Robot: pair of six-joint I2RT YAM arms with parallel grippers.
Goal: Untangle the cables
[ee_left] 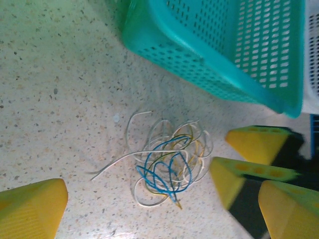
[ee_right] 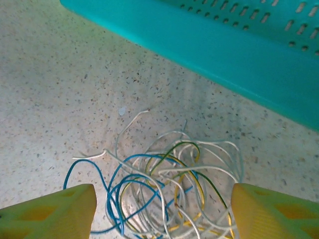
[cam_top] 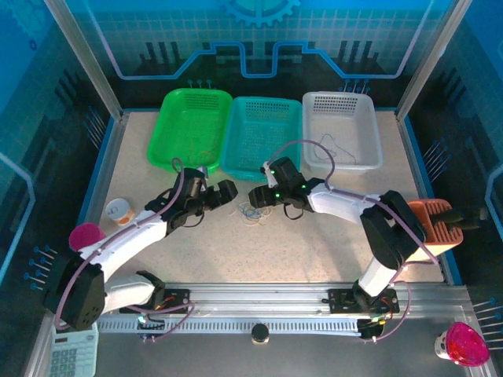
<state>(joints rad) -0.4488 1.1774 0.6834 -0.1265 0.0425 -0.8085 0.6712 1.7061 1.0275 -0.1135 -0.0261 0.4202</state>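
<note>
Right wrist camera: the right hand [ee_right: 163, 191] is standing open, straddling the tangled cables [ee_right: 149, 169] on the counter [ee_right: 50, 74]. The left hand [ee_left: 162, 184] is gaping wide, holding nothing.

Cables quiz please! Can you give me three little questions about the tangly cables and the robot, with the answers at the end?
1. True or false: the cables lie in neat straight lines.
2. What colour is the basket nearest the cables? A green, B teal, C white.
3. Fill the gap: the right gripper is ___, with one finger on each side of the cables.
Key: 1 false, they are one tangle on the table. 2 B. 3 open.
</note>
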